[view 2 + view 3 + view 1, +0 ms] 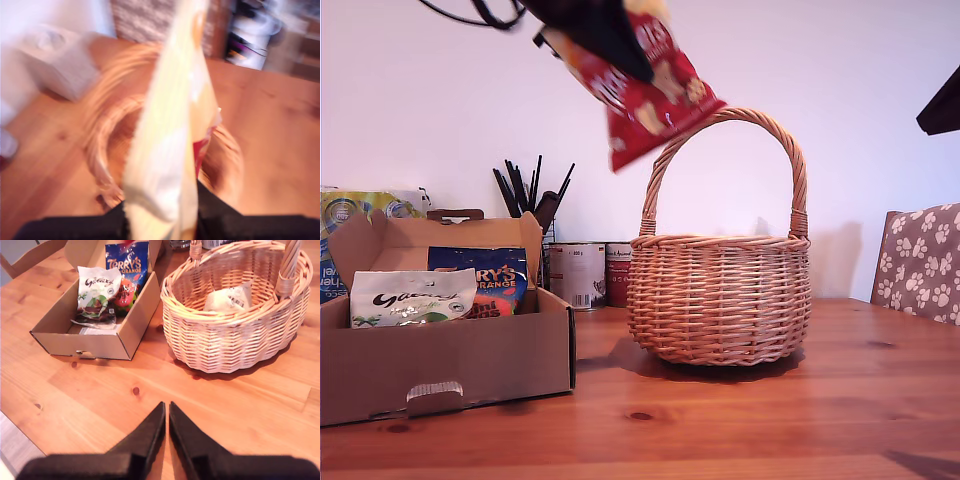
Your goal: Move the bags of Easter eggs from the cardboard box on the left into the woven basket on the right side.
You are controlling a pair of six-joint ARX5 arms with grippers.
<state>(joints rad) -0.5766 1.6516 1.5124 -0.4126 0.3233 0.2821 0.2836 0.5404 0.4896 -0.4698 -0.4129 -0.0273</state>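
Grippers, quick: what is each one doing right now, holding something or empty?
My first gripper: closed on a Maltesers bag, held above the woven basket.
My second gripper: closed, empty, over the table.

My first gripper (595,35) holds a red Maltesers bag (650,90) above the woven basket's (720,295) handle; Galaxy bag (412,297) sits in the cardboard box (450,360).

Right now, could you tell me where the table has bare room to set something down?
The wood in front of the cardboard box and the basket is bare, as is the stretch between the basket and the chair. Behind the box it is crowded with tins and a utensil holder.
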